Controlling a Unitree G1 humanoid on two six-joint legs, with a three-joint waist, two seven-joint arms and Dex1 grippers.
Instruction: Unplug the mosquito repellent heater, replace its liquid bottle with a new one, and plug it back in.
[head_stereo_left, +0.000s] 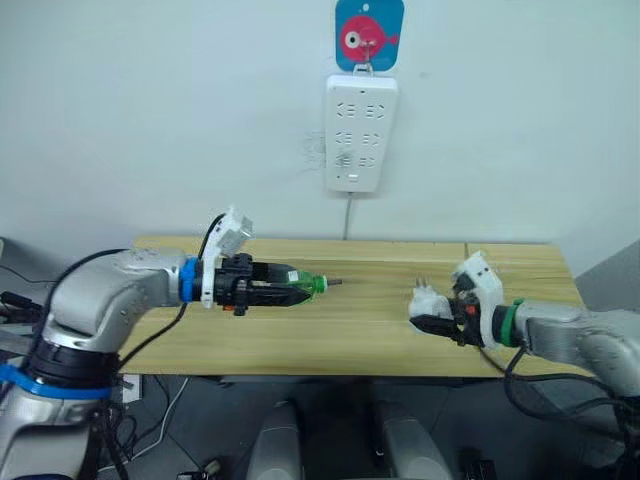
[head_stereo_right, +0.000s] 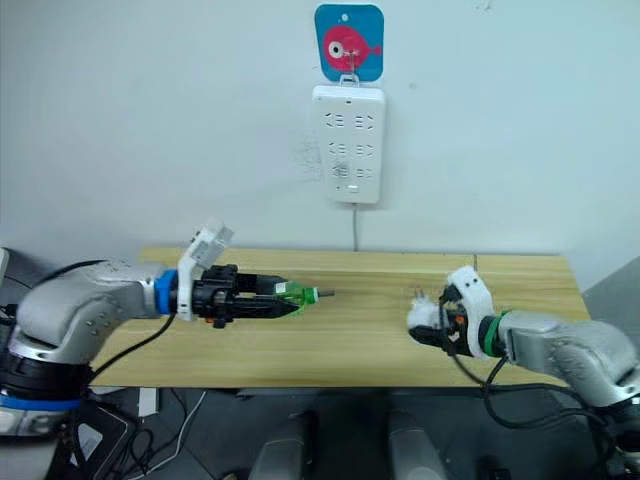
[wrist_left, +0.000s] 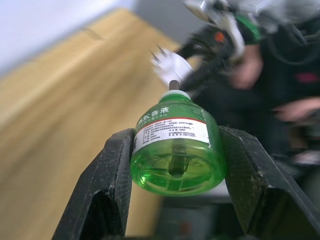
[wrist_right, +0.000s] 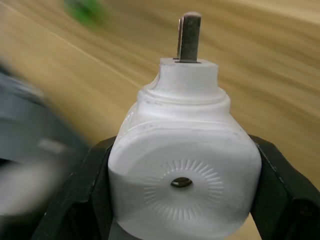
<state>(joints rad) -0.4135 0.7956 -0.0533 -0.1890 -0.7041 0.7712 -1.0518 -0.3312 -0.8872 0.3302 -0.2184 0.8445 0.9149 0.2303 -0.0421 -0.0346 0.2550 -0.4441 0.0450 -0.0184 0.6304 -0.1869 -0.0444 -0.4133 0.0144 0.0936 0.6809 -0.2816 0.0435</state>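
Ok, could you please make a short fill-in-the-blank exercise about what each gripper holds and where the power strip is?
1. The left gripper is shut on a ____ liquid bottle.
2. The right gripper holds the white heater, whose metal ____ point away from the wrist.
3. The power strip hangs on the ____, with nothing plugged into it.

Missing words: green; prongs; wall
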